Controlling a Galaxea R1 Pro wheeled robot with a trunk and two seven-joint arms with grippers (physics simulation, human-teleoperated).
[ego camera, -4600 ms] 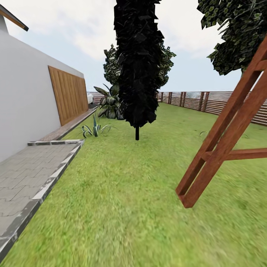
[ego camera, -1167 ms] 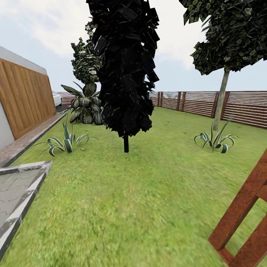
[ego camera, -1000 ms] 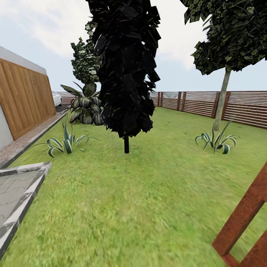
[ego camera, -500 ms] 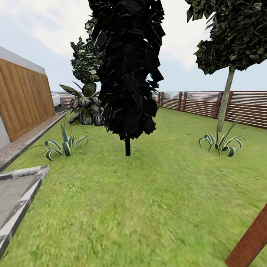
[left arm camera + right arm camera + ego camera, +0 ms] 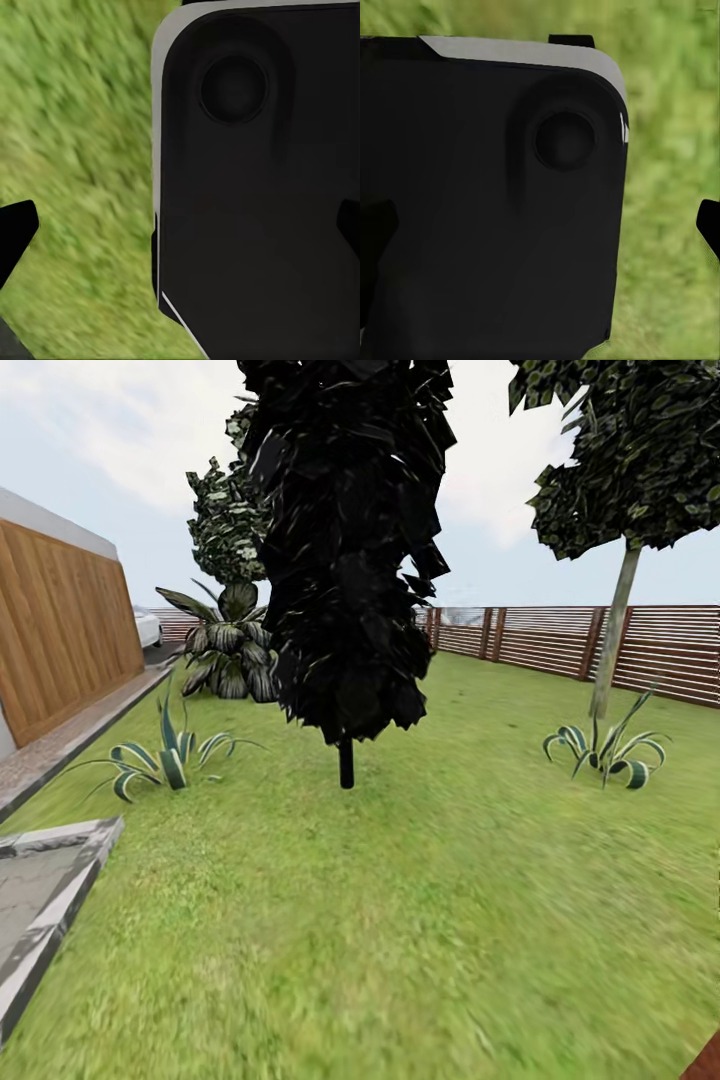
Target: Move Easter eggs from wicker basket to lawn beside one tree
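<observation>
The lawn (image 5: 420, 900) spreads out ahead of me as flat green grass. The Easter eggs and the wicker basket are out of view. In the left wrist view my left gripper (image 5: 180, 232) is open, its dark fingertips (image 5: 15, 232) at the picture's two sides, with a black panel of the robot (image 5: 255, 187) and grass behind them. In the right wrist view my right gripper (image 5: 540, 225) is open in the same way, one of its fingertips (image 5: 709, 225) showing against grass, and nothing is held.
A dark conifer (image 5: 345, 550) stands straight ahead on a short stem. A thin pale trunk (image 5: 612, 630) with a round crown rises at right, beside a striped agave (image 5: 605, 745). Another agave (image 5: 165, 755), grey paving (image 5: 40, 900), a wooden wall (image 5: 60, 630) and a slatted fence (image 5: 560, 640) border the grass.
The whole view has shifted as I roll forward over the grass. The conifer looms closer, and the red-brown wooden frame has slid out at the lower right corner.
</observation>
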